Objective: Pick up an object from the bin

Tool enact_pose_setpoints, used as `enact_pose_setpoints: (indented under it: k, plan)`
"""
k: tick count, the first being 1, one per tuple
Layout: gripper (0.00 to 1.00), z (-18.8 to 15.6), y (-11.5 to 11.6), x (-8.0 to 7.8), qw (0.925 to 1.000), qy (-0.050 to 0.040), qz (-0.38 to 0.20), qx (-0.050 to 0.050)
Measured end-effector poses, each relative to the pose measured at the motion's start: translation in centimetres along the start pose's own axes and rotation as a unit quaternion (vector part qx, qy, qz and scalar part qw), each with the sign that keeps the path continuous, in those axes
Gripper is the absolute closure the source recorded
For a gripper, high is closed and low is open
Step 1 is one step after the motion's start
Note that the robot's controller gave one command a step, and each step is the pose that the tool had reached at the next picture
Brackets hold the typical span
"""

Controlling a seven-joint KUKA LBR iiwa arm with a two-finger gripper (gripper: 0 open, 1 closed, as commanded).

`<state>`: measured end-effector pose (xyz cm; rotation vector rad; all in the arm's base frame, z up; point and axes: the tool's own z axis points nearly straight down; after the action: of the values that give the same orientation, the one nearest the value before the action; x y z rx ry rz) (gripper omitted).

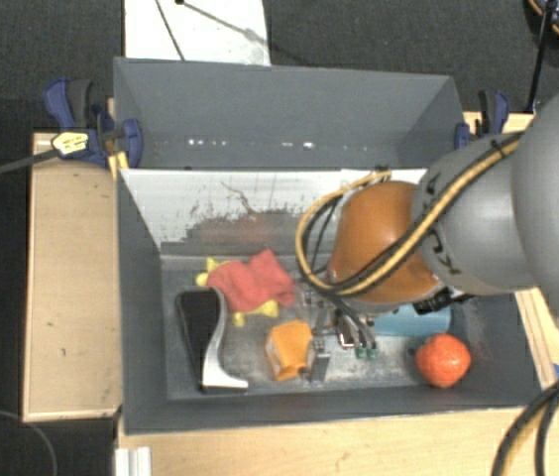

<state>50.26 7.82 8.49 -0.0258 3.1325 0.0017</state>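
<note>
Bulky rounded grey arm [532,216], glossy orange cover [384,238] at its wrist, black and yellow cables [304,238] looping left of that cover (one strand crossing the grey shell)

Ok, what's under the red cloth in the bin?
A yellow thing pokes out from under the red cloth at its left and lower edges; the cloth covers the rest.

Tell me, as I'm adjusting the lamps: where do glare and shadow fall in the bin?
Camera view: small bright glints run in a row along the far wall of the bin. Camera view: the sloped wall below them is lit pale. Camera view: the arm shades the floor around the blue thing. Camera view: the orange ball is lit, with no harsh glare.
</note>
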Motion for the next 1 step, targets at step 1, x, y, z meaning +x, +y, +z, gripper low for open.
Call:
enact_pose_setpoints:
  k: [1]
  plan:
    - [1.0, 0.57, 0.62, 1.67, 0.9988, -0.0047, 0.049, -0.001]
